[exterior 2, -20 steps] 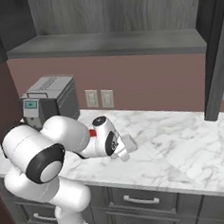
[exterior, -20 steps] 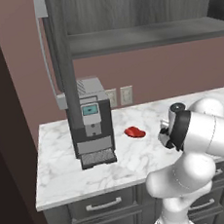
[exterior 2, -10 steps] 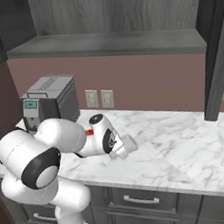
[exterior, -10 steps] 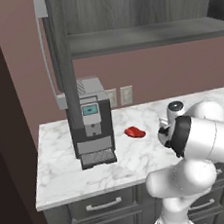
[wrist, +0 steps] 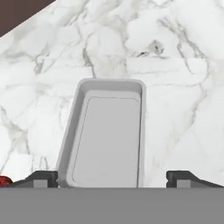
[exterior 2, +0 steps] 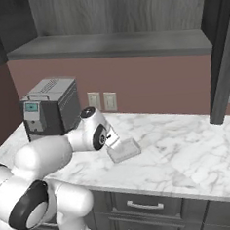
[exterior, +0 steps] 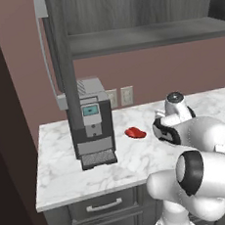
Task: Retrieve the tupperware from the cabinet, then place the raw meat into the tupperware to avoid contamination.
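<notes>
Standing at 9 o'clock on the marble surface (exterior: 62,174): the coffee machine (exterior: 91,121), behind the open cabinet (exterior: 63,65) door. Lying just at 3 o'clock from the machine: the raw meat (exterior: 135,132), flat on the marble. Resting further at 3 o'clock, beside the arm: the tupperware (exterior 2: 123,151), empty and upright. Hovering over its near end: the gripper (wrist: 112,178), jaws spread wide on both sides of the container and holding nothing.

Bare marble counter (exterior 2: 188,150) lies open right of the tupperware (exterior 2: 124,150); the coffee machine (exterior 2: 50,110) (tall, boxy) blocks the left end.
</notes>
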{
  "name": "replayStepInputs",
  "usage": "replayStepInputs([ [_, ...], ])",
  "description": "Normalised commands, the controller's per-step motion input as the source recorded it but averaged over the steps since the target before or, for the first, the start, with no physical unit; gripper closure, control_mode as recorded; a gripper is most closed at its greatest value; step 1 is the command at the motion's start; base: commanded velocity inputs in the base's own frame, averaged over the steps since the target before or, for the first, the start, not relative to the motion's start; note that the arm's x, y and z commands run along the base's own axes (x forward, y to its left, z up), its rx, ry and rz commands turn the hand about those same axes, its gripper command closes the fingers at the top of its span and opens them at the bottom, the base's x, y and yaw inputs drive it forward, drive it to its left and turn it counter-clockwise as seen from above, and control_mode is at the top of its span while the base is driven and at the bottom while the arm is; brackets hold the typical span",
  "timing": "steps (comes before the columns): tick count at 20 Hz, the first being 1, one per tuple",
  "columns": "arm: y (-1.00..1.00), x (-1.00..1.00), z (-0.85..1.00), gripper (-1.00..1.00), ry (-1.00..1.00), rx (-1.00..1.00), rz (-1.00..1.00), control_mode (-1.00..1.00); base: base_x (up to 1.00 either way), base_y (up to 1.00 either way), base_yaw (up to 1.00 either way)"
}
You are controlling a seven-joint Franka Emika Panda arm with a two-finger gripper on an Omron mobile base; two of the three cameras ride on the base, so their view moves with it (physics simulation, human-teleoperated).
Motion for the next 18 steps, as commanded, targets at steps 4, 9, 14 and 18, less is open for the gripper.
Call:
replayStepInputs([
  [4, 0.20, 0.02, 0.35, -1.00, 0.02, 0.03, 0.39, -1.00, 0.00, 0.00, 0.00],
  [9, 0.06, 0.00, 0.27, -1.00, 0.00, 0.03, 0.50, -1.00, 0.00, 0.00, 0.00],
  [14, 0.27, 0.00, 0.60, -1.00, 0.00, -0.04, 0.46, -1.00, 0.00, 0.00, 0.00],
  [18, 0.44, -0.13, 0.51, -1.00, -0.03, -0.22, 0.34, -1.00, 0.00, 0.00, 0.00],
])
